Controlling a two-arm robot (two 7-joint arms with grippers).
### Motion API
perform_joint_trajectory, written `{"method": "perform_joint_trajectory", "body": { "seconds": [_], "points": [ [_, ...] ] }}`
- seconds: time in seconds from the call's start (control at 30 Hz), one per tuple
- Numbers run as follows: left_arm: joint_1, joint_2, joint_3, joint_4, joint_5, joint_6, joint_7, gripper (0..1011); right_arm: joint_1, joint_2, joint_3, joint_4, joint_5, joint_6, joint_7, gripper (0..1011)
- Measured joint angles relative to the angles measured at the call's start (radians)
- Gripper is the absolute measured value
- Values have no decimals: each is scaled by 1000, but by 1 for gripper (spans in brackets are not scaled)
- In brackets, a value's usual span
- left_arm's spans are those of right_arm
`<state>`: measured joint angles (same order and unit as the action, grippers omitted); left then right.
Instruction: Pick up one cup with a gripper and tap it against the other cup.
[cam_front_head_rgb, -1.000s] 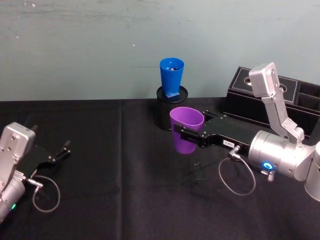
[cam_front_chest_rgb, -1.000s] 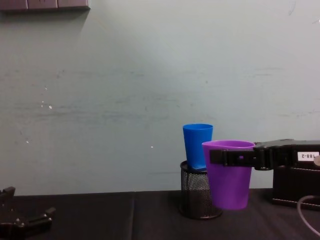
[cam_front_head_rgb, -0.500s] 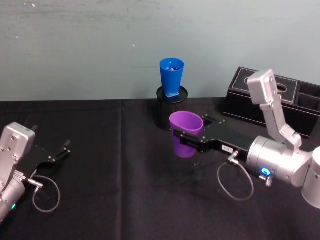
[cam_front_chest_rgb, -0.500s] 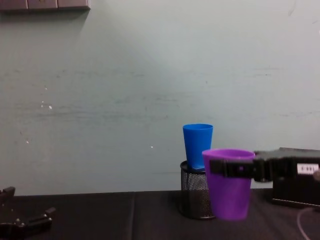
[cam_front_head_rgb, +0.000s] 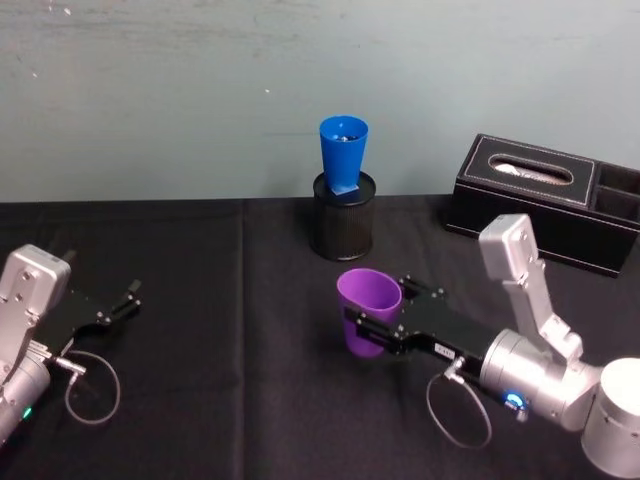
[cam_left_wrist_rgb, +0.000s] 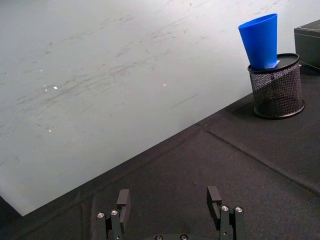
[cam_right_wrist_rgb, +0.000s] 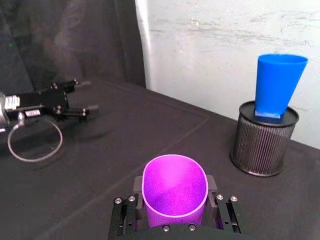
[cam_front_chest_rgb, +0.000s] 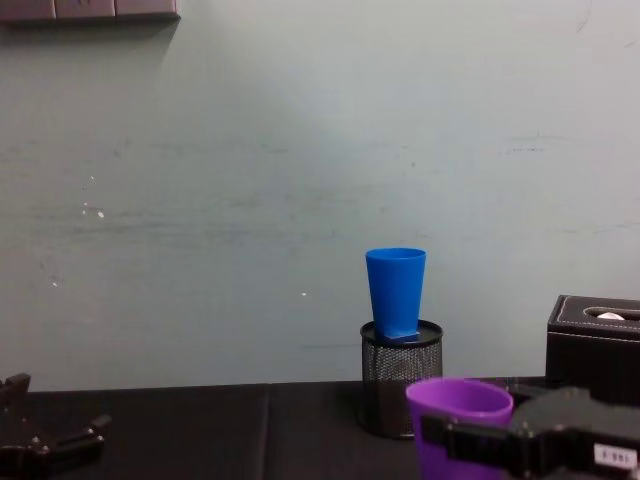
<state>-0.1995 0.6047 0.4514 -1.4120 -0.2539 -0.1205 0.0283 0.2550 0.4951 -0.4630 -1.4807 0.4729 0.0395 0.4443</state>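
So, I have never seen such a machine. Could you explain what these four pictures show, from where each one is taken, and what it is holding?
This is a robot with two arms, each ending in a gripper. One picture looks down from its head, one looks forward from its chest, and one comes from each wrist. The right gripper holds a purple cup by its sides. A blue cup stands on a black mesh pen holder on the black table. A black box sits behind. The left gripper rests open at the table's left.
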Motion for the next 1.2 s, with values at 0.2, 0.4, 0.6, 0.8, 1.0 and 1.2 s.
{"method": "perform_joint_trajectory", "body": {
  "seconds": [0.2,0.4,0.6,0.8,1.0,1.2],
  "points": [
    [0,0,0,0,0,0,0,1000,-5,-19,-3,39,-31,-28,1,708],
    [0,0,0,0,0,0,0,1000,-6,-37,4,68,-48,-40,4,708],
    [0,0,0,0,0,0,0,1000,-7,-56,18,96,-56,-52,14,708],
    [0,0,0,0,0,0,0,1000,-8,-72,30,116,-64,-57,24,708],
    [0,0,0,0,0,0,0,1000,-8,-81,36,128,-69,-57,30,708],
    [0,0,0,0,0,0,0,1000,-8,-85,39,132,-74,-56,30,708]
  ]
}}
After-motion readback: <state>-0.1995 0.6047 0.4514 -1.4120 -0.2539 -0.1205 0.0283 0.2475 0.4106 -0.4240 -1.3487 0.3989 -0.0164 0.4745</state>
